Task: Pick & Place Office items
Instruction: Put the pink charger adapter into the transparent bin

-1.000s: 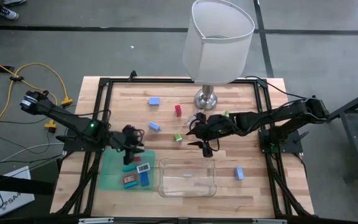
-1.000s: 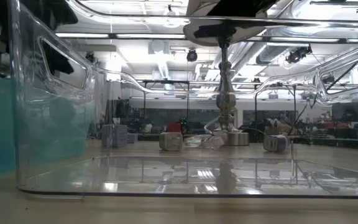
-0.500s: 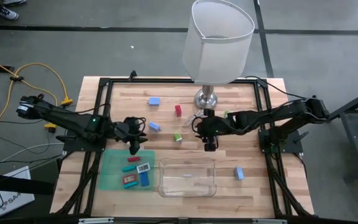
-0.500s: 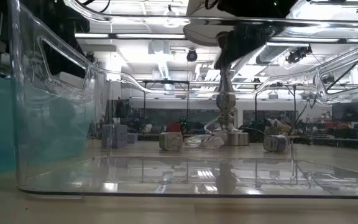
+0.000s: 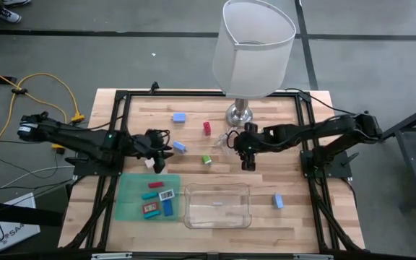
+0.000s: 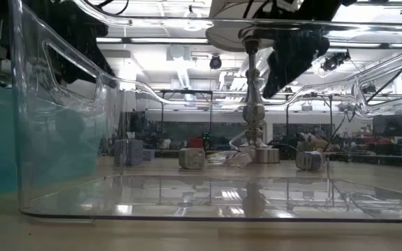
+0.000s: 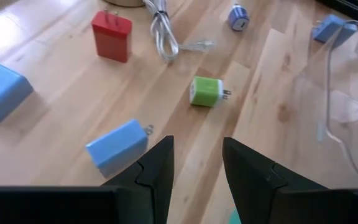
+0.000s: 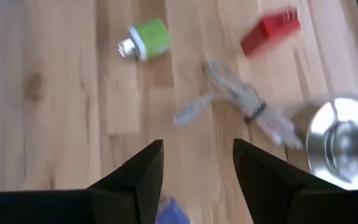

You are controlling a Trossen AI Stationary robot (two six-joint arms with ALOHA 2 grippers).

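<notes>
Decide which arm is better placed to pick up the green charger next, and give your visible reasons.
Probably the left. The left gripper is empty, jaws apart, with the green charger straight ahead of it. The right gripper, also empty, hangs nearer the lamp base.

- No text, label, brand or number could be read on any item on the tabletop.
- A white sheet [image 5: 11, 214] on the floor beyond the tabletop's left edge bore dark lettering, cut off and too small to make out.
</notes>
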